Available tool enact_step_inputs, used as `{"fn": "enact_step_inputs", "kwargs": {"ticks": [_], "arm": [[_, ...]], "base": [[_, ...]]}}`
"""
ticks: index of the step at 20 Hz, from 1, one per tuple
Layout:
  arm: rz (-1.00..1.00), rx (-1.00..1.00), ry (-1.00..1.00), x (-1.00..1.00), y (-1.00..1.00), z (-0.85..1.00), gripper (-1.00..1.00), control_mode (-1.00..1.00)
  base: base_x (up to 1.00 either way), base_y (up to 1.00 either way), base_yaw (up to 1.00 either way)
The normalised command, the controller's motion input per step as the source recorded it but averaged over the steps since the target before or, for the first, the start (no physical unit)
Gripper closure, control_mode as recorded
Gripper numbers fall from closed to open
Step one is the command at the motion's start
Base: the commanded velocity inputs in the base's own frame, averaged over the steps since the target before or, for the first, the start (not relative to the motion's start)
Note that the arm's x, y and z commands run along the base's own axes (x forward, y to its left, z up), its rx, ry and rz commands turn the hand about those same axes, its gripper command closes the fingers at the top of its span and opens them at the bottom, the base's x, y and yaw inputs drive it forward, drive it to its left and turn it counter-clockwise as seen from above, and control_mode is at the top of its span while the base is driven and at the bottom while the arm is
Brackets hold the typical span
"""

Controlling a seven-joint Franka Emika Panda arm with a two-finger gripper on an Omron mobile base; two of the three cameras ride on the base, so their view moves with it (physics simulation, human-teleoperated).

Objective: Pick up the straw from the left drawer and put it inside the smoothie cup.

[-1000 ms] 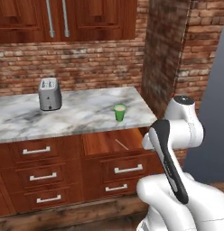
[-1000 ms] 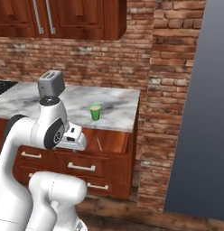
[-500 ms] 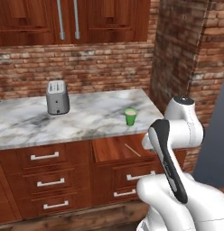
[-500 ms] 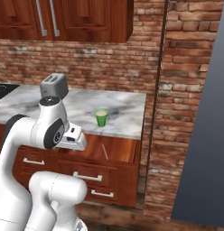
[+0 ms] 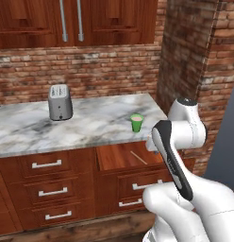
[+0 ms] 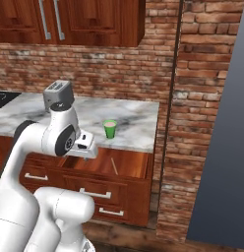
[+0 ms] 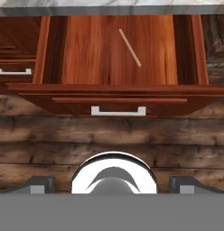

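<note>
The straw [image 7: 130, 48] lies aslant on the open left drawer's [image 7: 86, 54] bare floor (nothing touching it). The smoothie cup [image 5: 136, 122] stands on the marble desk [image 5: 90, 125] above. Jaws spread wide, empty, well short of the drawer.

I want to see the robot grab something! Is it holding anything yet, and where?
Nothing is held. The open gripper is empty, and the straw lies loose on the floor of the left drawer.

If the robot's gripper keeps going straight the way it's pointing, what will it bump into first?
Probably the wooden floor in front of the cabinets, not the open drawer. The open gripper points down there, short of the straw, though depth is hard to judge.
</note>
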Motion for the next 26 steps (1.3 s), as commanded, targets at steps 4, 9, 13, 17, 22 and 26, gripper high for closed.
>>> {"fn": "enact_step_inputs", "kwargs": {"ticks": [4,9,13,17,22,26], "arm": [[0.0,0.0,0.01,0.24,-0.27,-0.07,-1.0,-1.0],[0.0,0.0,0.08,0.32,-0.21,-0.32,-1.0,-1.0],[0.0,0.0,0.02,0.26,-0.03,-0.36,-1.0,-1.0],[0.0,0.0,0.0,0.23,0.0,-0.37,-1.0,-1.0],[0.0,0.0,0.01,0.4,0.0,-0.55,-1.0,-1.0],[0.0,0.0,0.0,0.39,0.06,-0.49,-1.0,-1.0]], "base": [[0.0,0.0,0.0],[0.0,0.0,0.0],[0.0,0.0,0.0],[0.0,0.0,0.0],[0.0,0.0,0.0],[0.0,0.0,0.0]]}}
